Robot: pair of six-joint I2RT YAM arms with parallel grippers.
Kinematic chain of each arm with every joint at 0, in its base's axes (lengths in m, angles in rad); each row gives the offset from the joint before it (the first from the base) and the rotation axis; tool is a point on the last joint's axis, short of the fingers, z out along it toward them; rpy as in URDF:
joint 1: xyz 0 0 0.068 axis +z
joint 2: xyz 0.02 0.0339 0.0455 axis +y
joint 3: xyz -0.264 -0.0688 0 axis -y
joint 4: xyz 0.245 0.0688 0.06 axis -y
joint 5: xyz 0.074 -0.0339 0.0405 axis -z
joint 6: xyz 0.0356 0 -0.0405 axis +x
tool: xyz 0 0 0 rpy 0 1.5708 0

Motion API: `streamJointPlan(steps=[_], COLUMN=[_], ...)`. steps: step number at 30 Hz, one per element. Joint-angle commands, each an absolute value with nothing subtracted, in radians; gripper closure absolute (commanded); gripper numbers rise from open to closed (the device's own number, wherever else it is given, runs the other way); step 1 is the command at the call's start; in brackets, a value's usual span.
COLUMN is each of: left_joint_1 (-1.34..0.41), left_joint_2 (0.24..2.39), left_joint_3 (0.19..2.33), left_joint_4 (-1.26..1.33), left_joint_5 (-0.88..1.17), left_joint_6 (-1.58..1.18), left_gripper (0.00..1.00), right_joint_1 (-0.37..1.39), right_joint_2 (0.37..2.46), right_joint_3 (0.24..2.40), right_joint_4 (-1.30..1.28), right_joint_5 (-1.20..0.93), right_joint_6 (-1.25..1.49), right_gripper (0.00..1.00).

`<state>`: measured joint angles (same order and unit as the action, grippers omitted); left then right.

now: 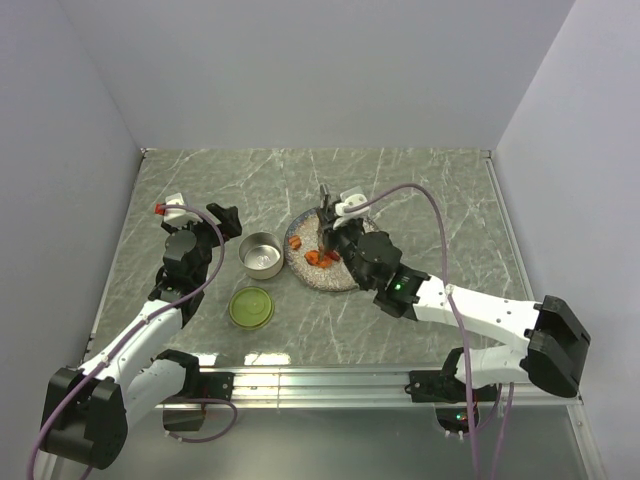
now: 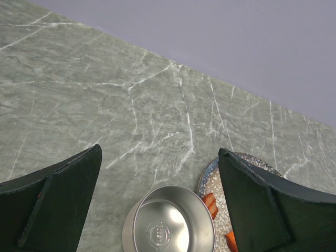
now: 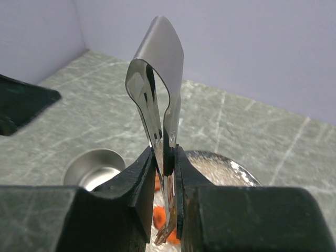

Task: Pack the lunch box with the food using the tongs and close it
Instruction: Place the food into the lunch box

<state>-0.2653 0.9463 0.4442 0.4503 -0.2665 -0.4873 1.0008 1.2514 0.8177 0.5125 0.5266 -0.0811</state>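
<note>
Grey-green marbled tabletop (image 1: 420,190), enclosed by pale lilac walls (image 1: 320,70); contents as follows.

Lunch box (image 1: 262,254): small round steel tin, upright and uncovered, standing just left of the plate. The left wrist view shows its bare stamped floor.

Lid (image 1: 251,307): flat, round, olive-green, lying on the table on the near side of the tin and apart from it.

Plate (image 1: 300,262): wide, speckled grey, at mid-table.

Food (image 1: 318,258): several small orange chunks on the plate. Dark strips cannot be made out.

Tongs (image 3: 163,63): slim polished metal, held upright with the looped joined end uppermost. The two arms are pressed close together, with their tips in the air, well above the plate and the orange chunks. Whether a chunk is caught between the tips cannot be told.

Right gripper (image 3: 167,157): over the plate, jaws narrow and clamped on both tong arms at mid-length.

Left gripper (image 2: 160,152): hovering beside the tin on its far-left side, jaws spread wide and holding nothing.
</note>
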Motion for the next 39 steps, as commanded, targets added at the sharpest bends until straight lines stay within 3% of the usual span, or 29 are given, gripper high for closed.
streamJointPlan(steps=[1, 13, 27, 31, 32, 35, 39], left_joint_1=[-0.267, -0.267, -0.267, -0.267, -0.267, -0.267, -0.267], left_joint_2=[0.934, 0.922, 0.914, 0.91, 0.911, 0.914, 0.92], left_joint_3=[0.44, 0.433, 0.428, 0.428, 0.428, 0.43, 0.431], left_joint_4=[0.483, 0.48, 0.477, 0.476, 0.476, 0.474, 0.476], left_joint_5=[-0.265, -0.285, -0.291, -0.291, -0.291, -0.291, -0.291], left_joint_6=[-0.489, -0.494, -0.494, -0.497, -0.497, -0.495, -0.494], left_gripper=[0.01, 0.0, 0.01, 0.0, 0.01, 0.0, 0.0], right_joint_1=[1.02, 1.063, 1.089, 1.089, 1.089, 1.089, 1.089], right_joint_2=[1.29, 1.491, 1.632, 1.663, 1.672, 1.672, 1.664], right_joint_3=[0.906, 1.072, 1.195, 1.221, 1.221, 1.223, 1.216], right_joint_4=[0.569, 0.658, 0.661, 0.652, 0.656, 0.669, 0.683], right_joint_5=[0.479, 0.319, 0.316, 0.324, 0.324, 0.322, 0.319], right_joint_6=[-0.118, -0.107, -0.129, -0.126, -0.127, -0.136, -0.149], right_gripper=[0.94, 0.95, 0.95, 0.84, 0.75, 0.64, 0.57])
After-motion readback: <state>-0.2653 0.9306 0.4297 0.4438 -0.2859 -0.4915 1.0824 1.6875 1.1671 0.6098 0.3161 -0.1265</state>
